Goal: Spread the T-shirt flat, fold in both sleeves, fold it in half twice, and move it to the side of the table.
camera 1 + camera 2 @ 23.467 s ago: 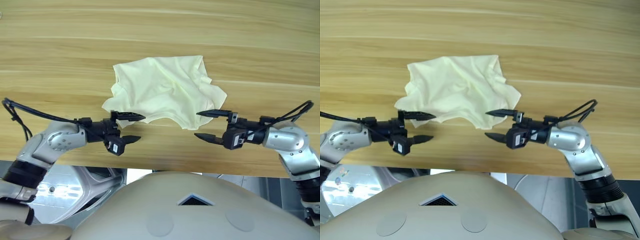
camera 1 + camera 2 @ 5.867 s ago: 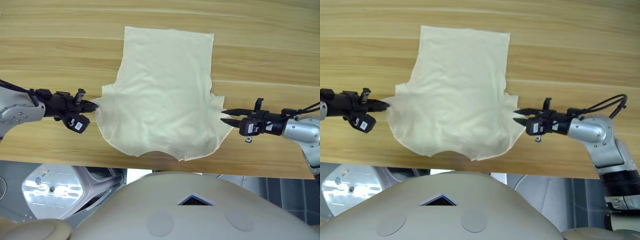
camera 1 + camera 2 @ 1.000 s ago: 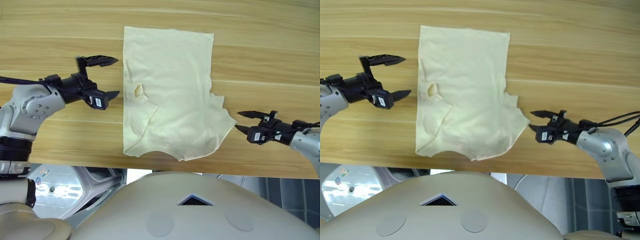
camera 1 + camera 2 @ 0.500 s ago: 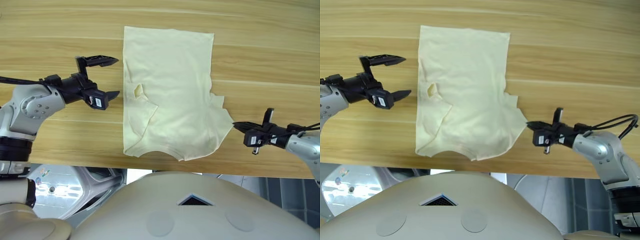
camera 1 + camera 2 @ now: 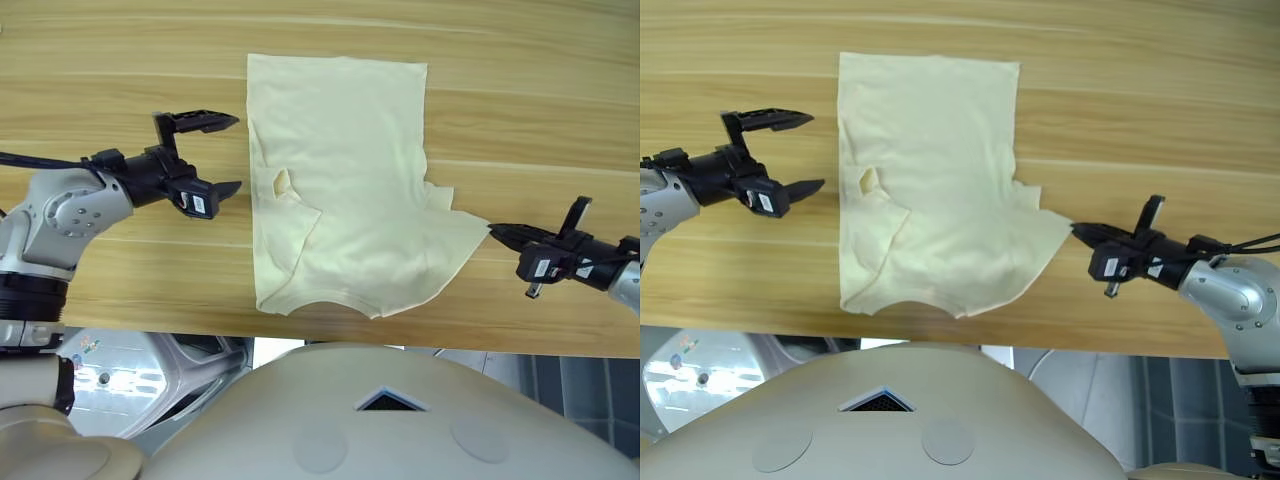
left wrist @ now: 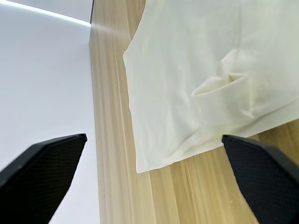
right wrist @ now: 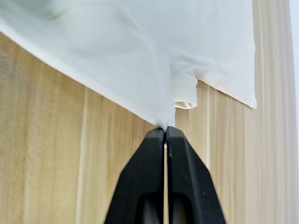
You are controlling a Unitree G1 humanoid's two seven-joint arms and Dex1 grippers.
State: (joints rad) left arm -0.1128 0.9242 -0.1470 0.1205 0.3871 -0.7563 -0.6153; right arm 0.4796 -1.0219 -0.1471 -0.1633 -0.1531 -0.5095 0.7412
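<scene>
A pale yellow T-shirt (image 5: 340,170) lies flat on the wooden table (image 5: 520,90), hem at the far side and neck at the near edge. Its left sleeve (image 5: 285,205) is folded in over the body. The right sleeve (image 5: 465,232) is stretched out to the right, its tip pinched by my right gripper (image 5: 495,230), which is shut on it (image 7: 165,129). My left gripper (image 5: 228,153) hangs open a little left of the shirt, above the table, holding nothing. The left wrist view looks down on the shirt's folded sleeve (image 6: 219,86).
The table's near edge (image 5: 150,325) runs just below the shirt's neck. Bare wood extends on both sides of the shirt and beyond the hem.
My right gripper closed on the right sleeve's tip and drew it out to the right, stretching the sleeve and shifting the shirt slightly. The left arm kept still.
</scene>
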